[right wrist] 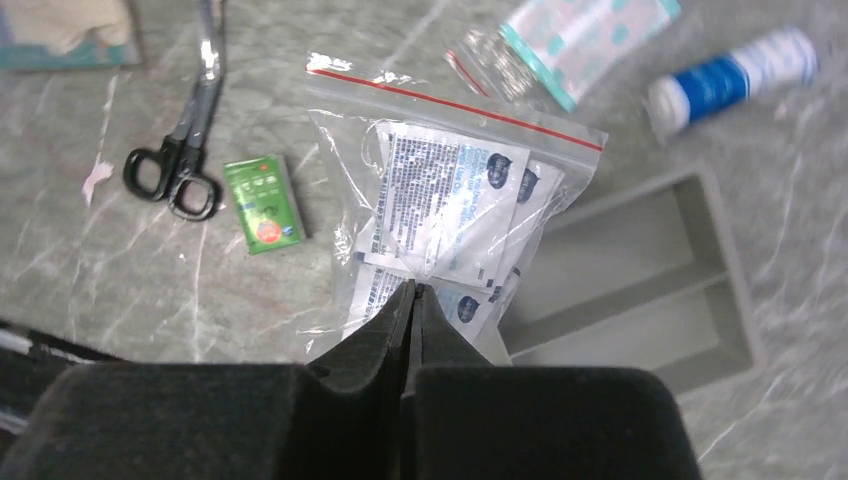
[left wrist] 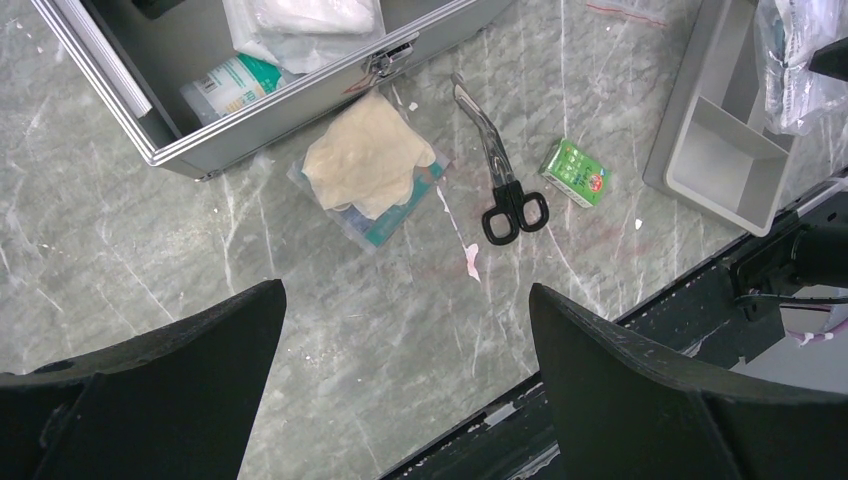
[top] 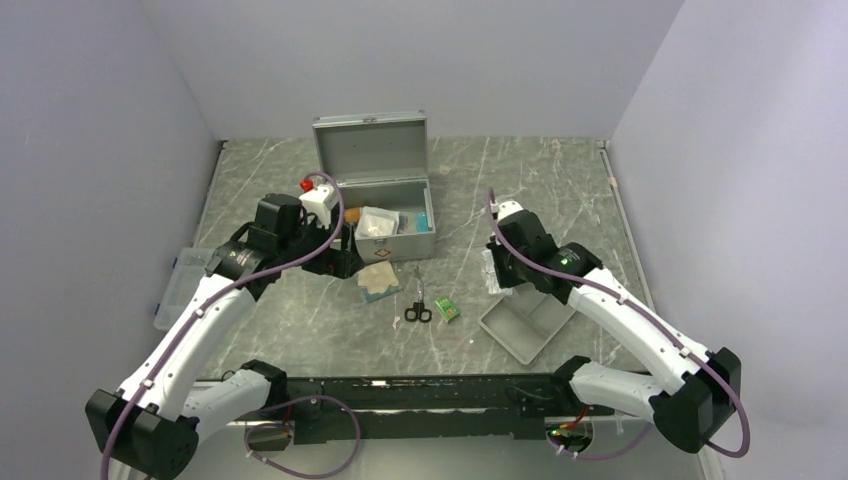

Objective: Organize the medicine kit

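Observation:
The medicine kit (top: 375,190) is a silver-grey metal case standing open at the back middle, lid up; its front corner shows in the left wrist view (left wrist: 250,120). A white bag (top: 378,224) and a teal-and-white pack (left wrist: 235,85) lie inside. My left gripper (left wrist: 405,290) is open and empty, above the table just left of the kit's front. My right gripper (right wrist: 413,288) is shut on a clear zip bag of wipe packets (right wrist: 450,210), held above the table by the grey tray; the bag also shows in the top view (top: 492,272).
Gloves in a packet (left wrist: 368,160), black-handled scissors (left wrist: 500,170) and a small green box (left wrist: 575,172) lie before the kit. A shallow grey divided tray (top: 525,322) sits right. A plaster packet (right wrist: 585,35) and blue-white roll (right wrist: 735,75) lie beyond. A clear plastic box (top: 180,285) is far left.

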{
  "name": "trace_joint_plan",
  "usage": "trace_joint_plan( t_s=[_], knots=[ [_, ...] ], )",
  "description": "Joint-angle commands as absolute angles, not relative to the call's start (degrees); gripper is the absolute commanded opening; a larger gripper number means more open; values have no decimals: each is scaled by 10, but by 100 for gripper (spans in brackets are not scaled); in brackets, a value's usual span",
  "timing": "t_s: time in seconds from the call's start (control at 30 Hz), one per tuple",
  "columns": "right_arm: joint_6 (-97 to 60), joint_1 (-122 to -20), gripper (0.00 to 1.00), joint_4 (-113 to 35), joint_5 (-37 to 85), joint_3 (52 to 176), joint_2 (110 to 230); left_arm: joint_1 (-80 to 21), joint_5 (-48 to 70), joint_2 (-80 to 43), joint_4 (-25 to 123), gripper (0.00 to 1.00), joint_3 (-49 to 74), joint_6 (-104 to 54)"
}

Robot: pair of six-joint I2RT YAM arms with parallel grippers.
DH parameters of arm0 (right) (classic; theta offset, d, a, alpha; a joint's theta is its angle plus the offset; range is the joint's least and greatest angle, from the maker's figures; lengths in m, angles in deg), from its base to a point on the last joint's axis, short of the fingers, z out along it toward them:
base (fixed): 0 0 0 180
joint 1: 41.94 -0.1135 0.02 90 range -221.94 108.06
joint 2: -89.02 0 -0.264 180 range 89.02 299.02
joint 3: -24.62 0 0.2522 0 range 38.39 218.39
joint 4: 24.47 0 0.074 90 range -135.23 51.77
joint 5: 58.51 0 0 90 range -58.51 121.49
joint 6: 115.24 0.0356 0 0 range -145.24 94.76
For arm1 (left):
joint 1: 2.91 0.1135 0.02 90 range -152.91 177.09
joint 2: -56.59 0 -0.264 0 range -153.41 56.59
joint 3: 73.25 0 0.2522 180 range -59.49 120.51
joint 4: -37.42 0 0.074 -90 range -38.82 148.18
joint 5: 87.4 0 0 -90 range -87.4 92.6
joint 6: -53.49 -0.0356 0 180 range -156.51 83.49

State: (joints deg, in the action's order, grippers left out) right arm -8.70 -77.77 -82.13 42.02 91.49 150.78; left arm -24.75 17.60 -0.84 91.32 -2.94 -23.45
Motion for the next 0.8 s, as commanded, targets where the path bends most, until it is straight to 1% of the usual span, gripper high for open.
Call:
trace_joint_plan(
  t_s=[0.0,0.1,0.27,0.37,0.6,0.77],
  knots=[
    [-268,-780,0,-804,339,954,1515,-250,184,7,903,99,-30,-233],
    [-332,-780,0,-844,323,954,1535,-251,183,10,903,99,-30,-233],
    [-386,-780,0,-926,311,981,1565,-250,186,11,903,99,-30,-233],
    [-420,-780,0,-948,289,977,1568,-251,186,12,903,99,-30,-232],
    [-438,-785,0,-983,278,944,1568,-251,183,11,904,99,-30,-233],
    [-425,-791,0,-982,282,889,1525,-251,183,11,905,99,-30,-233]
  ],
)
